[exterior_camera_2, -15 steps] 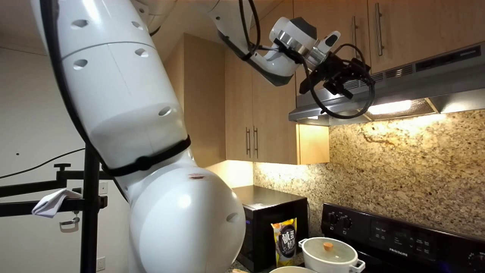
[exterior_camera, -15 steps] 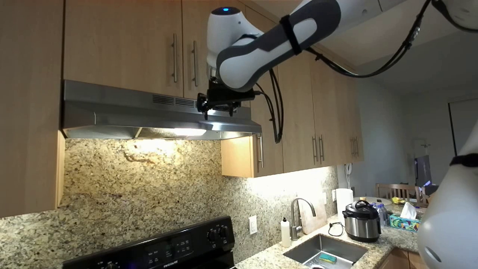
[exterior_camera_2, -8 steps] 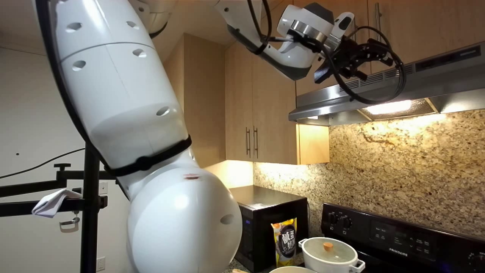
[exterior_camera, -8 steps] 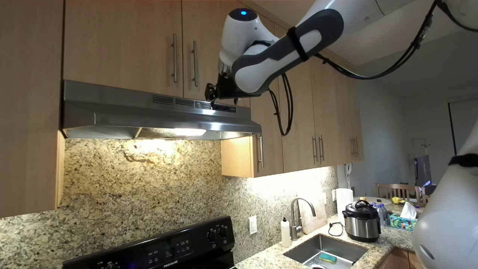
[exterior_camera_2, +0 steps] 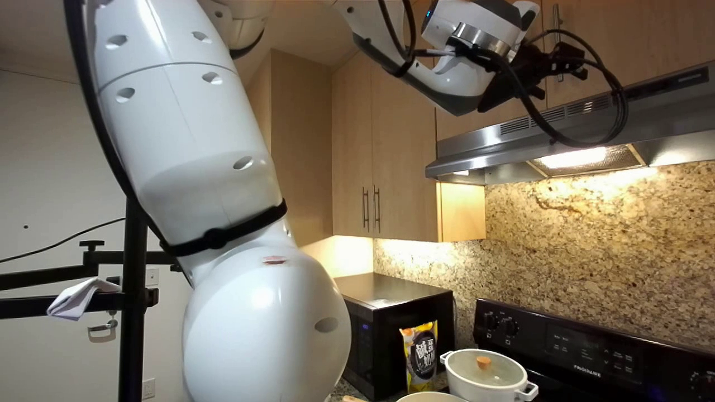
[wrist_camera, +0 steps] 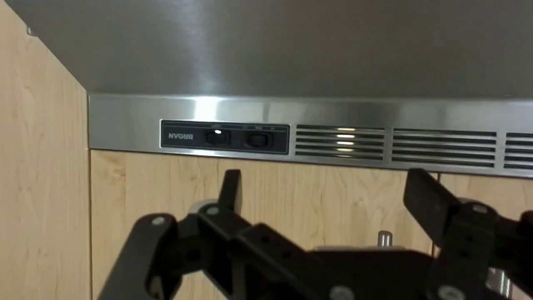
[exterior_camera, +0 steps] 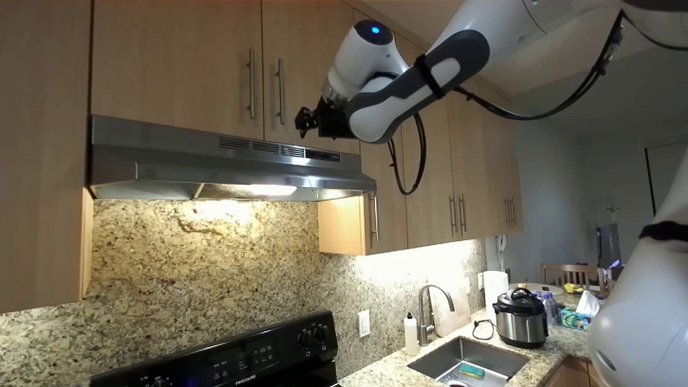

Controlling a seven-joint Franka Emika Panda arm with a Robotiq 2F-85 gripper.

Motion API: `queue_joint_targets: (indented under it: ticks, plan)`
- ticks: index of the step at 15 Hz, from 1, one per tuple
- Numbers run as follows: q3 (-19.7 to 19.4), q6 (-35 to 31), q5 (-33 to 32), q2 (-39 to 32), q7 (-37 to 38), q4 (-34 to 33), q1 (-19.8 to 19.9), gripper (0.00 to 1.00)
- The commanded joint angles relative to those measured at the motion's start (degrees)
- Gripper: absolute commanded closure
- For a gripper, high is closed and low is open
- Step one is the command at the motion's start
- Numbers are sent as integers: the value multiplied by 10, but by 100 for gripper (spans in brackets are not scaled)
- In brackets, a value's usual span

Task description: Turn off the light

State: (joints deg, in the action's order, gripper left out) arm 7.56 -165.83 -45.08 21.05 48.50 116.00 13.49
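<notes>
The hood lamp (exterior_camera: 273, 190) under the steel range hood (exterior_camera: 215, 161) is lit; it also glows in an exterior view (exterior_camera_2: 575, 158). The hood's black switch panel (exterior_camera: 322, 156) shows in the wrist view (wrist_camera: 225, 137), upside down, with a left rocker (wrist_camera: 217, 137) bearing a bright spot and a right rocker (wrist_camera: 258, 140). My gripper (wrist_camera: 322, 173) is open and empty, its fingers wide apart in front of the cabinet door, apart from the panel. In an exterior view, the gripper (exterior_camera: 304, 122) is above the hood's front, slightly left of the panel.
Cabinet doors with bar handles (exterior_camera: 281, 91) stand behind the gripper. Vent slots (wrist_camera: 339, 141) lie beside the panel. A cable loop (exterior_camera_2: 614, 106) hangs by the wrist. Below are the stove (exterior_camera: 242, 355), a lidded white pot (exterior_camera_2: 486, 374) and a microwave (exterior_camera_2: 391, 324).
My gripper has risen and tilted upward from the hood's front, and the arm has shifted right in an exterior view. The switch panel is uncovered there. The hood lamp stays lit.
</notes>
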Motion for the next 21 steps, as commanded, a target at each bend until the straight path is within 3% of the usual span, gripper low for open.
queue_joint_targets:
  ticks: [1,17,19,21]
  plan:
    - [-5,-23,1,-26,13,-24,7,0]
    - [-15,-9,-2,-35,4,-32,10,0]
    - [-30,-20,21,-33,-17,-26,-6,0]
    - [-57,-33,74,-23,-67,-9,-47,0]
